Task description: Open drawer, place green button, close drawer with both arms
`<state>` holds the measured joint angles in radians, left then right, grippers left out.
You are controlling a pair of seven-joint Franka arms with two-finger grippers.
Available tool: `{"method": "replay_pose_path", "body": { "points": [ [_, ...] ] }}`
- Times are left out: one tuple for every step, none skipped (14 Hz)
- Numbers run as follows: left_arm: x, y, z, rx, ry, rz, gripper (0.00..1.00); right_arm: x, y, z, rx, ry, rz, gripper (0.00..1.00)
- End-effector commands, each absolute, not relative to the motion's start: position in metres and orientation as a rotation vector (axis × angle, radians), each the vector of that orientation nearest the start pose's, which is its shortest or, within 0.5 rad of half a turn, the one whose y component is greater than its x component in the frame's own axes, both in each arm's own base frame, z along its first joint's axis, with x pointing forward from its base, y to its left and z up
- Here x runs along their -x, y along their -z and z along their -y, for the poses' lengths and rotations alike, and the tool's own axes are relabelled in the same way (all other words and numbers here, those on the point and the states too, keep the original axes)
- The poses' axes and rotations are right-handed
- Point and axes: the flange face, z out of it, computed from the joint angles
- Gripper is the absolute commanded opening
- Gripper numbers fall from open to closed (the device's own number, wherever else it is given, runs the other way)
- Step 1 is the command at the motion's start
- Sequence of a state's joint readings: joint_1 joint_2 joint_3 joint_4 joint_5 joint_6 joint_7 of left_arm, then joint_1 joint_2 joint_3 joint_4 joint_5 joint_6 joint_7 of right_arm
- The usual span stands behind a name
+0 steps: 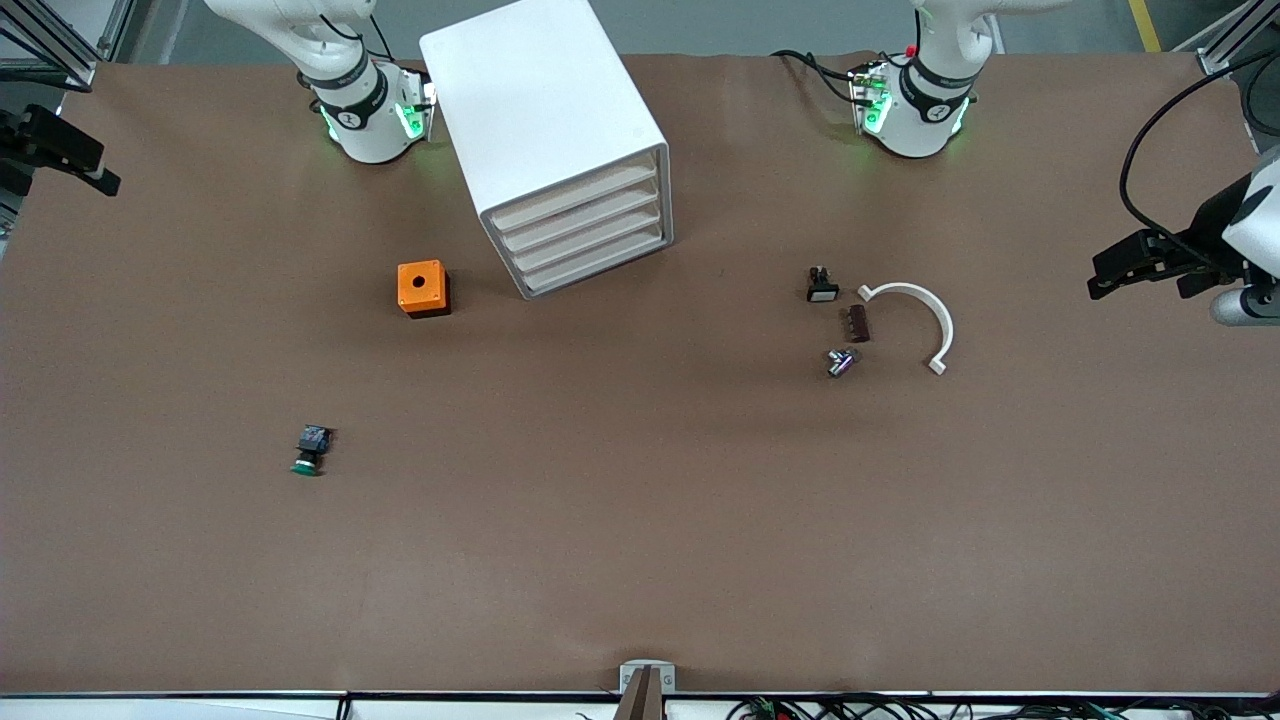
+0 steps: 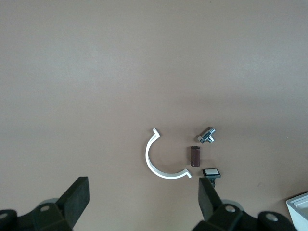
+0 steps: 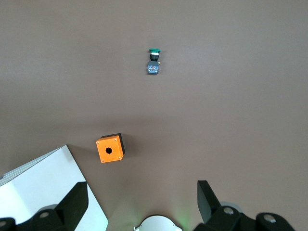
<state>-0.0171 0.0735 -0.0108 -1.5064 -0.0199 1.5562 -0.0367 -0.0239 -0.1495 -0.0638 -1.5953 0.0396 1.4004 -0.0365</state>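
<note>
Both arms are mostly cut off by the edges of the front view. Only their white bases show, standing at the top. The left gripper (image 1: pixel 1105 280) pokes in high up at the left arm's end of the table. The right gripper (image 1: pixel 95 170) pokes in at the right arm's end. Both arms wait.

In the left wrist view the left gripper (image 2: pixel 143 195) has its two black fingers (image 2: pixel 77 195) spread wide apart. It holds nothing and touches nothing. In the right wrist view the right gripper (image 3: pixel 142 195) is spread wide too, with nothing between its fingers (image 3: pixel 207 195).

The button (image 1: pixel 310 450) lies on its side on the brown table (image 1: pixel 640 560), toward the right arm's end. Its green cap points toward the front camera. It is nearer to that camera than the orange box (image 1: pixel 422 288), and well apart from it.

The white drawer cabinet (image 1: pixel 555 140) stands beside the orange box, turned at a slant. All its drawers look pushed in.

Toward the left arm's end lie four small parts close together: a curved white piece (image 1: pixel 929 298), a black-and-white switch part (image 1: pixel 822 287), a small brown block (image 1: pixel 858 324) and a little shiny metal part (image 1: pixel 841 362). The metal part is too small to make out well.
</note>
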Motion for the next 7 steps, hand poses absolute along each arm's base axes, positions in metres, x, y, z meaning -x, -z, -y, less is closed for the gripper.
{"method": "replay_pose_path", "body": {
  "points": [
    [-0.5752,-0.615,0.017,3.14,-0.048,-0.009,1.0,-0.4784,-0.6778,0.0426,3.085,-0.061,-0.053,1.0],
    [-0.5757,-0.6149,0.017,3.14,-0.048,-0.007,1.0,-0.4786,-0.678,0.0428,3.087,-0.059,-0.053,1.0],
    [-0.5757,-0.6149,0.0165,3.143,-0.048,-0.002,1.0,-0.4791,-0.6772,0.0427,3.085,-0.061,-0.053,1.0],
    [-0.5758,-0.6149,0.0149,3.145,-0.048,0.0,1.0,-0.4791,-0.6772,0.0429,3.087,-0.061,-0.053,1.0],
    [-0.5753,-0.6157,0.0152,3.148,-0.046,-0.007,1.0,-0.4791,-0.6772,0.0427,3.085,-0.061,-0.053,1.0],
    [-0.5753,-0.6158,0.0154,3.15,-0.046,-0.01,1.0,-0.4791,-0.6772,0.0427,3.085,-0.061,-0.053,1.0],
    [-0.5751,-0.6149,0.0147,3.151,-0.051,-0.005,1.0,-0.4791,-0.6772,0.0429,3.087,-0.061,-0.053,1.0]
  ]
}}
